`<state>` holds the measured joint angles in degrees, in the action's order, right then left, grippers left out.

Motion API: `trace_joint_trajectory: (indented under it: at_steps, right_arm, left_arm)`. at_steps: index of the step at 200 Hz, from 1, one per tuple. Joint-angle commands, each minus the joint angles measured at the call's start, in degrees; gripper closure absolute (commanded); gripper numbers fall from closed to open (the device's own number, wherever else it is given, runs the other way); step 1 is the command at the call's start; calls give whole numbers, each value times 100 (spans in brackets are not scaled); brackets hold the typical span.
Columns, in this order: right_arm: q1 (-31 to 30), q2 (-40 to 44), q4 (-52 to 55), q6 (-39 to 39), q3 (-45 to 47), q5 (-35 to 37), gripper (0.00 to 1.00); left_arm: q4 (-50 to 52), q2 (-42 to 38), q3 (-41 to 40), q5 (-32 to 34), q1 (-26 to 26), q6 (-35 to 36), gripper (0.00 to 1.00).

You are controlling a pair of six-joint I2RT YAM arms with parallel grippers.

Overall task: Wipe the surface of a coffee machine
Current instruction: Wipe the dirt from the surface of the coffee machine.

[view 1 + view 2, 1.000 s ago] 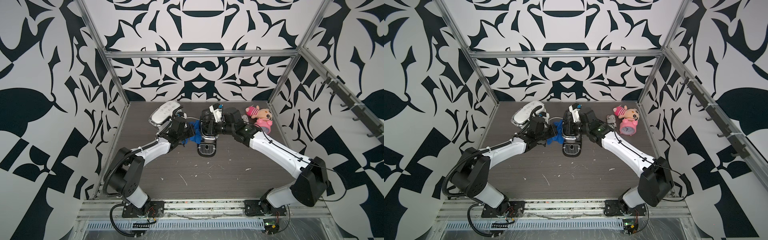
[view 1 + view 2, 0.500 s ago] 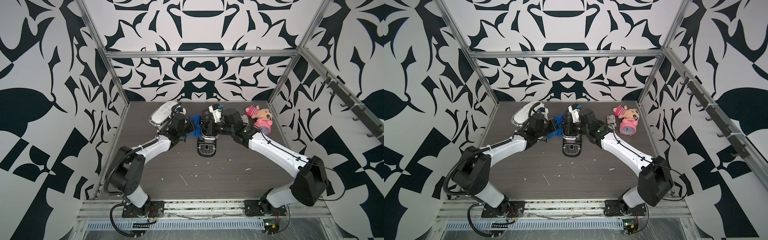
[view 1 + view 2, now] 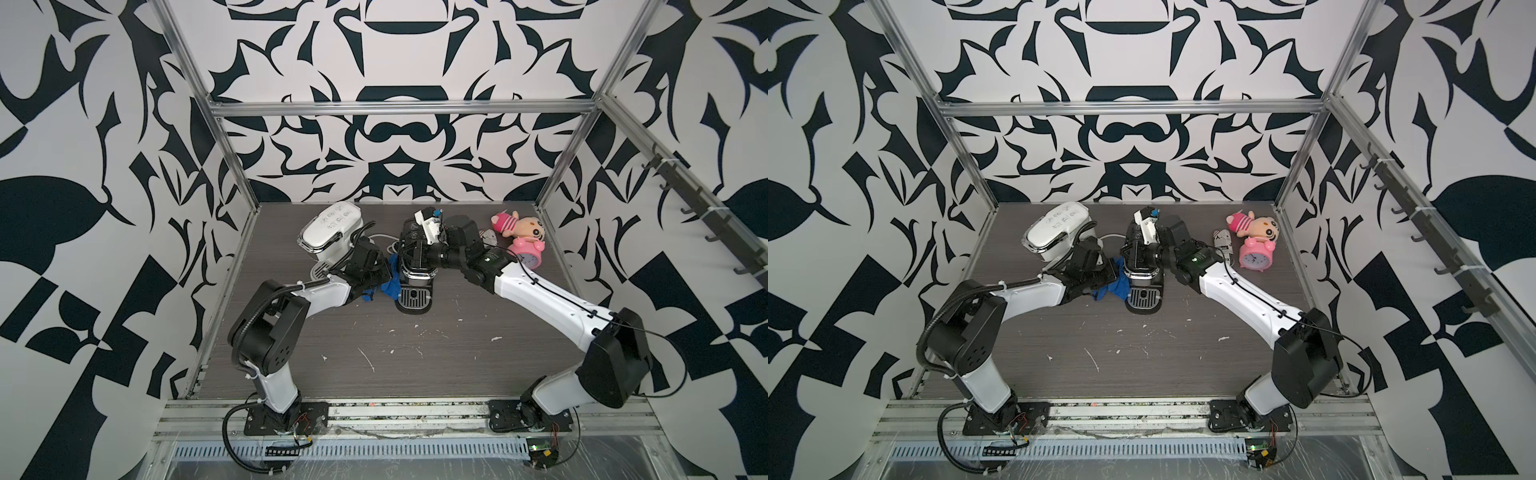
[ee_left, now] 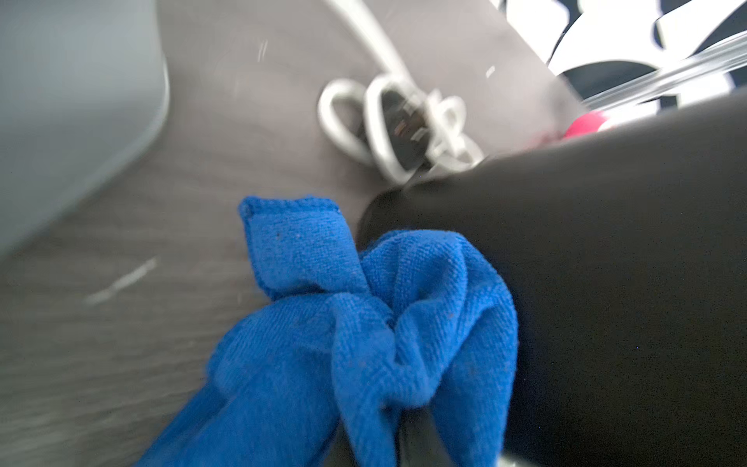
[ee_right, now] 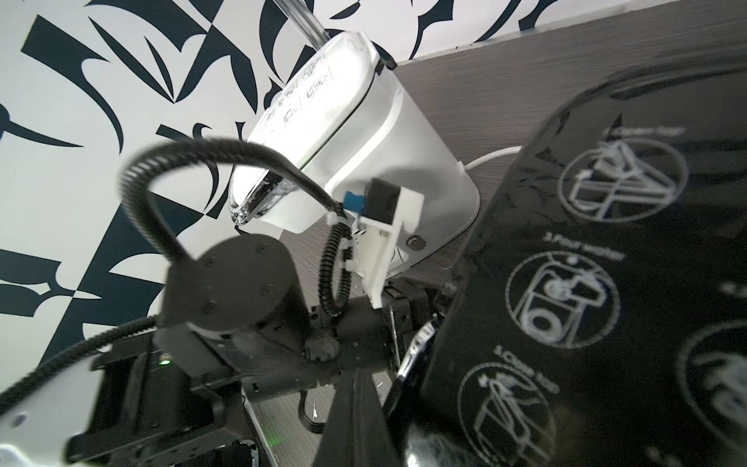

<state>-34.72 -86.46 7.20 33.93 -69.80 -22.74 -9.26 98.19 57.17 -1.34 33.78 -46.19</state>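
Worktop (image 3: 415, 357) of dark wood grain inside a booth with black-and-white patterned walls, seen from above, with two robot arms reaching in from the near edge. Near the middle of the far half stands the black coffee machine (image 3: 415, 266), its drip tray facing the near edge. The left gripper (image 3: 380, 279) is closed on a bunched blue cloth (image 3: 384, 287), which lies against the black machine's left side, low down near the drip tray. In the left wrist view the cloth (image 4: 364, 323) is knotted into folds and touches the machine's dark body (image 4: 606, 263), with a coiled white cable (image 4: 384, 121) lying on the worktop beyond it. The right gripper (image 3: 417, 254) reaches across the top of the black machine from its right with its jaws closed. Whether they pinch any part of the machine cannot be told. The right wrist view shows the machine's glossy top (image 5: 586, 283) printed with round white instruction icons. Behind the left arm stands a white machine (image 3: 332, 228), well apart from the black one. At the far right lie a plush doll (image 3: 519, 222) and, touching it, a pink alarm clock (image 3: 528, 252).
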Motion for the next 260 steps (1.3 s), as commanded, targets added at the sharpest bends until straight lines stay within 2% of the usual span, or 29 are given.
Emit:
trace_joint_trajectory:
  at_steps: [1, 22, 54, 72, 116, 144, 186, 202, 226, 260]
  right_arm:
    - [29, -512, 1284, -49, 283, 404, 100]
    - [27, -530, 1279, -27, 281, 424, 100]
    - [25, -502, 1205, 78, 318, 346, 100]
    - [26, -452, 1178, 81, 383, 382, 100]
    - [27, -398, 846, 330, 573, 288, 100]
    - [14, -406, 888, 320, 547, 305, 100]
    - [9, -335, 779, 422, 528, 273, 100]
    - [2, -242, 652, 482, 551, 276, 100]
    - [9, -208, 669, 452, 488, 332, 100]
    - [9, -295, 752, 395, 471, 341, 100]
  left_arm:
    - [283, -577, 587, 416, 40, 381, 100]
    - [195, -765, 384, 554, 102, 54, 100]
    - [-517, -1067, -644, 773, 390, -1147, 100]
    - [-859, -1110, -1060, 929, 666, -1452, 100]
    - [-975, -800, -1281, 1055, 823, -1405, 100]
    - [-1366, -1163, -1244, 840, 823, -1127, 100]
    - [-1056, -1665, -1190, 861, 832, -878, 100]
    - [-904, -1505, -1319, 906, 832, -902, 100]
    - [-1298, -1008, -1573, 694, 905, -1194, 100]
    - [-1857, -381, -1482, 524, 1173, -1542, 100]
